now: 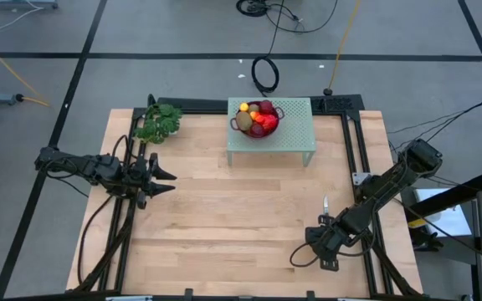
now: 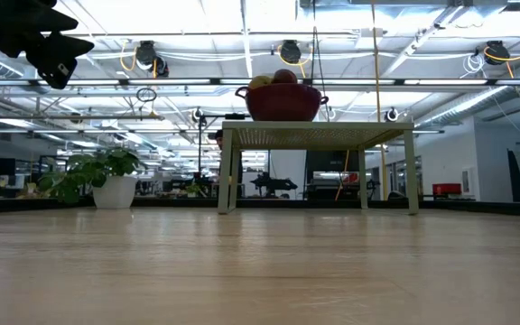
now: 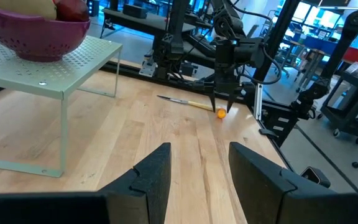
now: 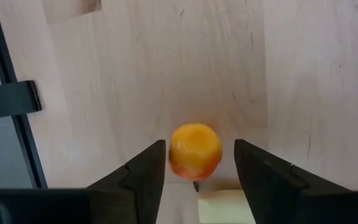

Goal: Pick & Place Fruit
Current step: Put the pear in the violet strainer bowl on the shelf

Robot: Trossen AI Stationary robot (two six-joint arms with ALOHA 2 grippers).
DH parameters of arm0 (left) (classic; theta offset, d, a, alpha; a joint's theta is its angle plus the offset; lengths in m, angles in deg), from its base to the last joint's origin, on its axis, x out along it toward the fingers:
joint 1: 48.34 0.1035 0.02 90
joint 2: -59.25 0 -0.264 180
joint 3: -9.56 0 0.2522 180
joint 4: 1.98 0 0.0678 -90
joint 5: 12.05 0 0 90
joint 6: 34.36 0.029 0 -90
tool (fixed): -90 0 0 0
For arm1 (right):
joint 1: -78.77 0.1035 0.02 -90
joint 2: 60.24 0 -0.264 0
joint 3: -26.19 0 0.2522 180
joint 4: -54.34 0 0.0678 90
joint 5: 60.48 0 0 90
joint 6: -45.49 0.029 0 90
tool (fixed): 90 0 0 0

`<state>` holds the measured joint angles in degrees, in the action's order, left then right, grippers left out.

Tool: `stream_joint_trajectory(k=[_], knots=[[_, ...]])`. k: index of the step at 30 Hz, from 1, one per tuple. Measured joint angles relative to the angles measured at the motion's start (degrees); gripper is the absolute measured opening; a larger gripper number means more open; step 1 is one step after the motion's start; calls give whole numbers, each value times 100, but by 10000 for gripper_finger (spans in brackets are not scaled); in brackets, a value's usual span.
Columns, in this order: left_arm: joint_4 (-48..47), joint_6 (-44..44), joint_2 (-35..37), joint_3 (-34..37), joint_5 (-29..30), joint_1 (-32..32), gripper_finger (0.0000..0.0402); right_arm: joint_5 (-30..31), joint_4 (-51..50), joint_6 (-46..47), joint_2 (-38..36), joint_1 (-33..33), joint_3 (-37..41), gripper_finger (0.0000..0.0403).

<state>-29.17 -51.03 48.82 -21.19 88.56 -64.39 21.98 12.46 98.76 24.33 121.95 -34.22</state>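
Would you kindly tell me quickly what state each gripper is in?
Left gripper: open, holding nothing, above the wooden table.
Right gripper: open around the small round orange fruit, not yet gripping.

I see a leafy potted plant (image 1: pixel 159 123) upper left of my overhead frame, a pale green perforated stand (image 1: pixel 295 132) top centre, and a slim yellow-handled knife (image 3: pixel 183 102) lying on the wooden table (image 1: pixel 224 226).

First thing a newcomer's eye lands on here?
The red bowl heaped with fruit, on the pale green stand at the table's far edge. Then the right gripper, pointed down at the near right, fingers open either side of a small orange fruit on the wood.
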Motion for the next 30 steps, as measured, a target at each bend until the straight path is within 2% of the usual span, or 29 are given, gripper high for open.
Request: stream_joint_trajectory(k=[14, 25, 30], knots=[[-1, 0, 1, 0, 9, 2, 161, -153, 197, -20, 402, 40, 0, 171], [0, -2, 1, 0, 605, 2, 161, -136, 186, -102, 420, 37, 4, 170], [0, -2, 1, 0, 634, 2, 161, -131, 178, -102, 420, 37, 7, 147]])
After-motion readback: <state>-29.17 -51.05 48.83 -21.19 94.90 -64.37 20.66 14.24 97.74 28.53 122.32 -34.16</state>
